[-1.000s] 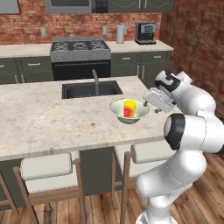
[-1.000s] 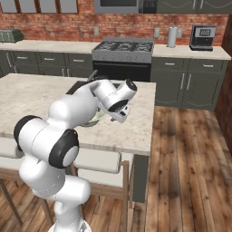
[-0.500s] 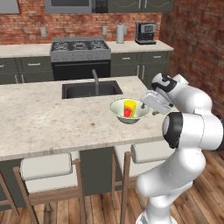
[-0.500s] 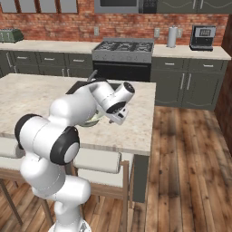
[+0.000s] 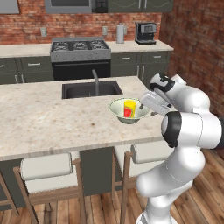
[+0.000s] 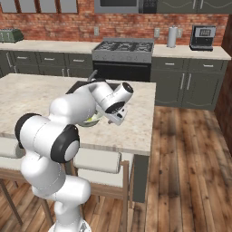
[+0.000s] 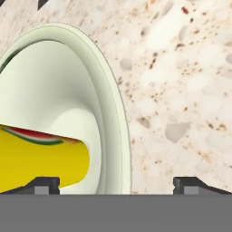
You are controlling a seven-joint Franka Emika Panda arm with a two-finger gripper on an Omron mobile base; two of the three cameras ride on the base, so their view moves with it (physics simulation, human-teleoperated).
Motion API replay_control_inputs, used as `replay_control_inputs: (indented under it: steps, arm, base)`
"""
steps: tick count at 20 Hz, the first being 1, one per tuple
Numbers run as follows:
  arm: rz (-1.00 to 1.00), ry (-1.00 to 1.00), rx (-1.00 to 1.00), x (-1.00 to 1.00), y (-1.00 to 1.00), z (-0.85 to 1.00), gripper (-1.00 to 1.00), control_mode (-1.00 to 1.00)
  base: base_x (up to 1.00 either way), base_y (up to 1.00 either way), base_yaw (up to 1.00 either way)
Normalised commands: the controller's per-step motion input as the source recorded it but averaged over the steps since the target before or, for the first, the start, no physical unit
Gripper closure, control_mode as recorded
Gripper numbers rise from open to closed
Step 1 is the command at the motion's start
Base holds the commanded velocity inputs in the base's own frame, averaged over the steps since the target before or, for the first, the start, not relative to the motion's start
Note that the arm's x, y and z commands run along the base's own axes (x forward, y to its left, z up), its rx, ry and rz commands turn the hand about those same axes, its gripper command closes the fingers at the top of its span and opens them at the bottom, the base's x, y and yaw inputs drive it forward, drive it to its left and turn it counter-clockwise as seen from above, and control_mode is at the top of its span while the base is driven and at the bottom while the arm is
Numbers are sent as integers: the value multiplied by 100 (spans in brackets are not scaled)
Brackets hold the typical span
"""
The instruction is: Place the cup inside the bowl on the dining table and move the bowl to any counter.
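The yellow cup [image 5: 128,108] with its red patch stands inside the pale green-white bowl [image 5: 119,112] on the dining table [image 5: 43,118], right of the sink. My gripper [image 5: 151,105] hovers at the bowl's right rim, open. In the hand view my gripper [image 7: 118,185] straddles the cream rim of the bowl [image 7: 111,108]: one fingertip is over the cup [image 7: 41,158] inside it, the other over the bare table [image 7: 181,90]. In the right base view my arm hides most of the bowl [image 6: 92,120], and my gripper [image 6: 114,119] sits beside it.
A black sink [image 5: 89,89] with a faucet [image 5: 95,81] is set in the table behind the bowl. Cushioned stools [image 5: 46,168] stand along the near edge. The counter [image 6: 190,52] with a stove [image 5: 81,48] and a coffee machine [image 5: 145,33] runs along the brick wall.
My hand has dropped a little and moved closer to the bowl's right rim. Bowl and cup have not moved, and the jaws have stayed open.
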Motion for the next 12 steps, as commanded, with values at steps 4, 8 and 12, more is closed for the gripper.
replay_control_inputs:
  steps: [4,8,12]
  arm:
    - [0,0,0,0,0,0,-100,-100]
    - [0,0,0,0,0,0,100,-100]
    - [0,0,0,0,0,0,100,-100]
  base:
    - [0,0,0]
    - [0,0,0]
    - [0,0,0]
